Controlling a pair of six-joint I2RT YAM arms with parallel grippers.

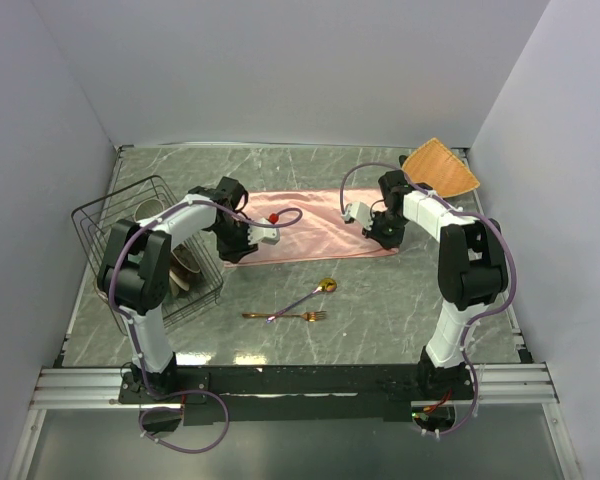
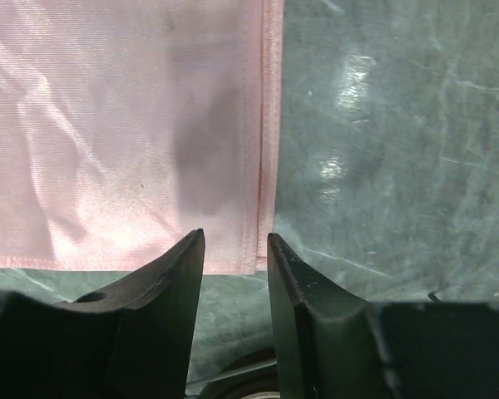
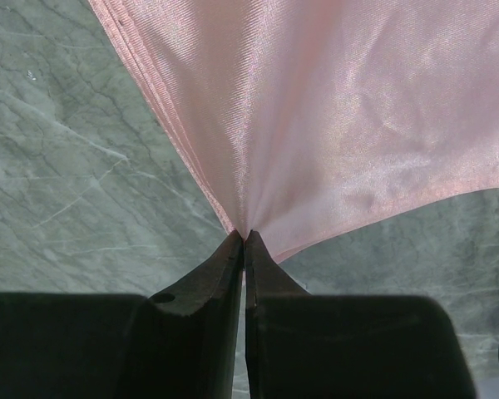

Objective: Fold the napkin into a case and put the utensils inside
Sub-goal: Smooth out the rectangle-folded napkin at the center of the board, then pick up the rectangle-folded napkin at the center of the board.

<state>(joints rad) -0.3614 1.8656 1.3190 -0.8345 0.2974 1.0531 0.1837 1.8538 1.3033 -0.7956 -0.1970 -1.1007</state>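
The pink napkin (image 1: 315, 228) lies flat on the far side of the green marble table (image 1: 400, 300), spread out long from left to right. Each pincer is at one of its ends.

The right pincer (image 3: 244, 237) is closed tight on the right near corner of the napkin. The cloth bunches up to a point right where the two fingers meet. Along the cloth's edge there, more than one layer shows.

The left pincer (image 2: 235, 241) hangs over the left near corner. Its fingers stand a little apart, with a thin gap between them and nothing held. The napkin's stitched side edge runs straight toward that gap.

The gold spoon (image 1: 310, 296) and gold fork (image 1: 285, 316) lie touching on the bare table, nearer the arms, apart from the napkin. A black wire rack (image 1: 130, 215) stands on the left. An orange woven mat (image 1: 440, 168) lies in the far right corner.
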